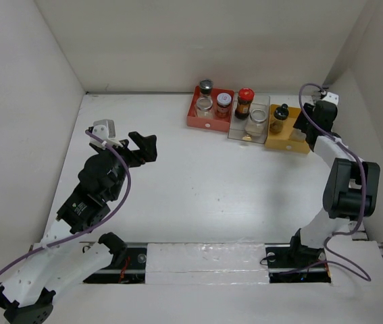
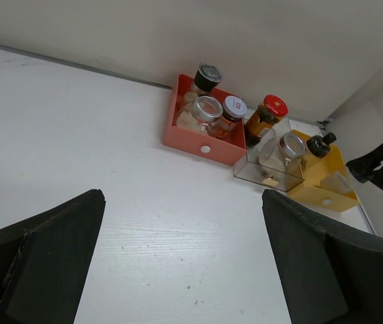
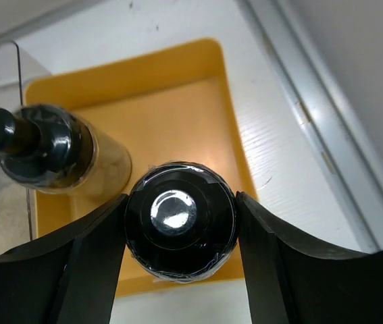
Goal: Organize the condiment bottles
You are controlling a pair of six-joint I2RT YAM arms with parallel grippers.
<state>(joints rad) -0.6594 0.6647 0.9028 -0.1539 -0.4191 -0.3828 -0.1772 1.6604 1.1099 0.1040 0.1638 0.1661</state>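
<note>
Bearing unreadable lid label, small jar

1. A white table with a faint wood grain forms the floor of the space, marked by a few small dark specks.
2. Plain white panels close it in: a back wall, a left wall and a right wall.
3. A grey strip runs along the seam where the table meets a wall.
4. The light is soft and even, and the shadows are faint.
</note>
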